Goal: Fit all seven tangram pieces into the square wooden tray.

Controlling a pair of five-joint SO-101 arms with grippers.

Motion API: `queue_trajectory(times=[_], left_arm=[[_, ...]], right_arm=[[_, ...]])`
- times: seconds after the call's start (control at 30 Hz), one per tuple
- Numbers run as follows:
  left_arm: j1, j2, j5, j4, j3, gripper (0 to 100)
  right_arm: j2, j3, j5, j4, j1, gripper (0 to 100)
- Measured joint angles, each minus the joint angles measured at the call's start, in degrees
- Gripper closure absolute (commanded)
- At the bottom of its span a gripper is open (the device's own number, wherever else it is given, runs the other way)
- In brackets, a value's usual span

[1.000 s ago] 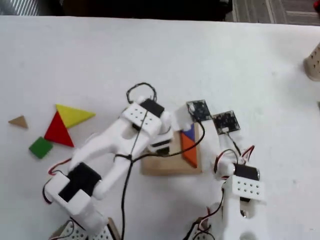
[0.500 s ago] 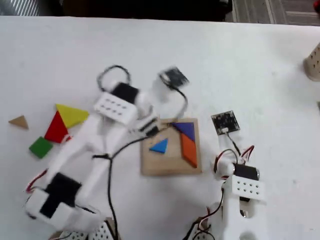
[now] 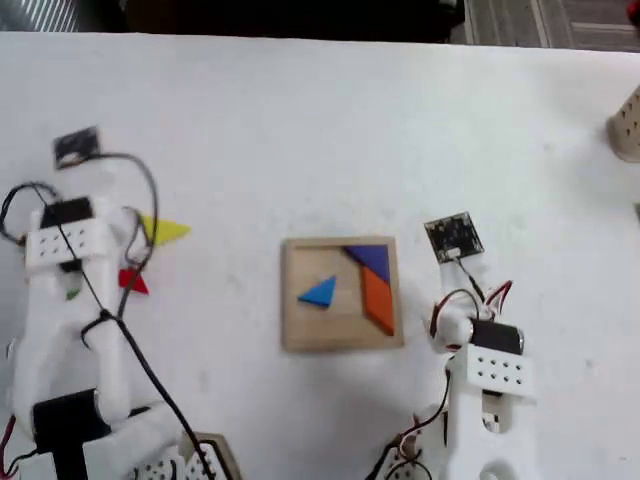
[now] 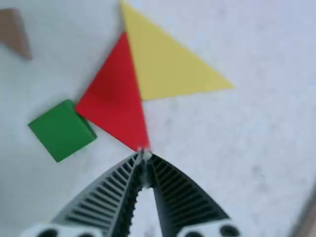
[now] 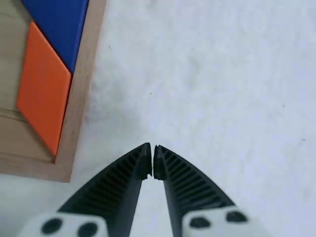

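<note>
High view: you have three of seven in the tray (image 3: 340,342), mid worktop (image 3: 300,130): light blue triangle (image 3: 319,292), dark blue triangle (image 3: 371,260), orange parallelogram (image 3: 377,298). Four are loose, well apart from it: yellow triangle (image 4: 163,66), red triangle (image 4: 114,98), green square (image 4: 61,129), tan triangle (image 4: 12,32). Left tool (image 4: 143,157) is closed and empty at the red corner. Right tool (image 5: 152,160) is closed and empty beside the tray.

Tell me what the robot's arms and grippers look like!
The left arm and right arm are chunky white plastic with black motor blocks and white plates dotted with small holes. Black cables loop along them, plus a few red wires. The left gripper and right gripper are dark grey, ribbed and pointed like a beak.
</note>
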Motion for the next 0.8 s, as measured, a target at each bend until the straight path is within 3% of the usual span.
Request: queue_trajectory(times=[0.13, 0.37, 0.57, 0.8], left_arm=[[-6.0, -0.3, 0.2, -12.0, 11.0, 98], [-7.0, -2.3, 0.1, -16.1, 12.2, 98], [-7.0, -2.3, 0.1, -19.3, 12.2, 98], [-7.0, -2.3, 0.1, -20.4, 12.2, 98]], right_arm=[[0.0, -4.7, 1.6, 6.6, -8.6, 97.9], [0.0, -9.9, -2.9, 11.3, -24.2, 97.7], [0.2, -10.1, -17.2, 5.9, -39.0, 97.4], [16.7, -12.0, -20.6, -1.8, -42.7, 97.8]])
